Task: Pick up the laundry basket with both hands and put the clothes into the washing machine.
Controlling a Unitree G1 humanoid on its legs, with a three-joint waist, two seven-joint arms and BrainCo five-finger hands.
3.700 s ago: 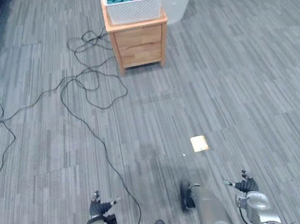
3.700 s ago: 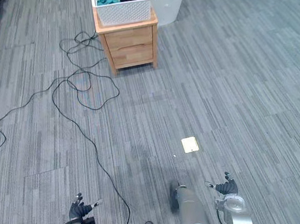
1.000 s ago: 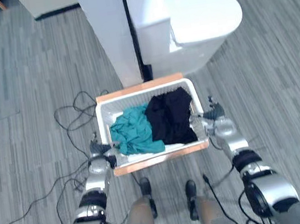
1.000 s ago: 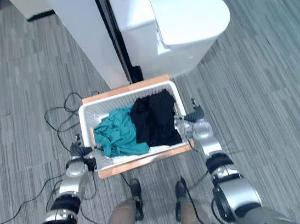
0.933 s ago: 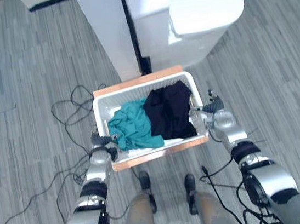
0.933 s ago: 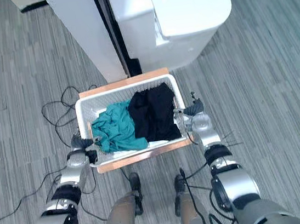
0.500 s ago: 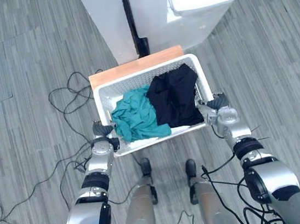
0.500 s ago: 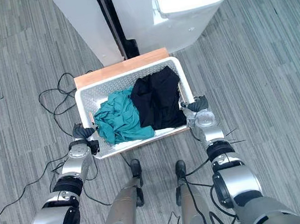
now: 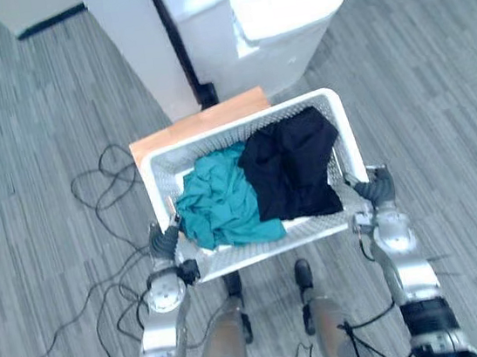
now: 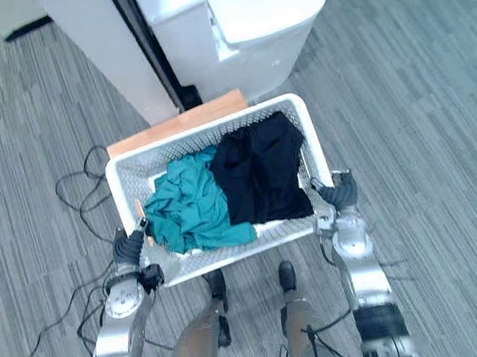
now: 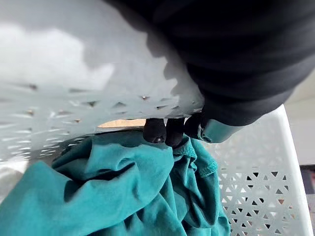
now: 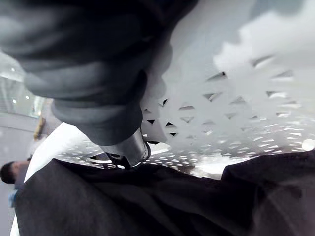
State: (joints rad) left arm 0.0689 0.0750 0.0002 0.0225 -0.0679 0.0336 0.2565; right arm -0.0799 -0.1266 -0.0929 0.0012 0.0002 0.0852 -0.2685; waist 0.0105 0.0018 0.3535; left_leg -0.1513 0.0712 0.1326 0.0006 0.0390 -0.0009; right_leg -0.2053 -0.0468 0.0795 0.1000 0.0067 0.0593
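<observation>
- The laundry basket (image 9: 159,189), white perforated plastic, hangs between the two hands in front of the robot; its far edge lies over the wooden counter (image 9: 204,119), and I cannot tell whether they touch
- Inside it, a teal garment (image 9: 220,203) is bunched on the left and a black garment (image 9: 294,167) on the right, the two touching
- The left hand (image 9: 168,256) is on the basket's left end; its dark fingertips (image 11: 165,130) curl over the rim, just above the teal cloth
- The right hand (image 9: 380,199) is at the right end, a silver finger (image 12: 129,150) hooked inside the wall beside the black cloth
- Handling, as a judgement: a stiff shell with a light, soft load that can slide if tipped, so the two ends look the right hold, kept level
- A white object with a rounded lid stands just beyond the counter, on grey carpet
- No label or writing is legible on the basket or the lidded object
</observation>
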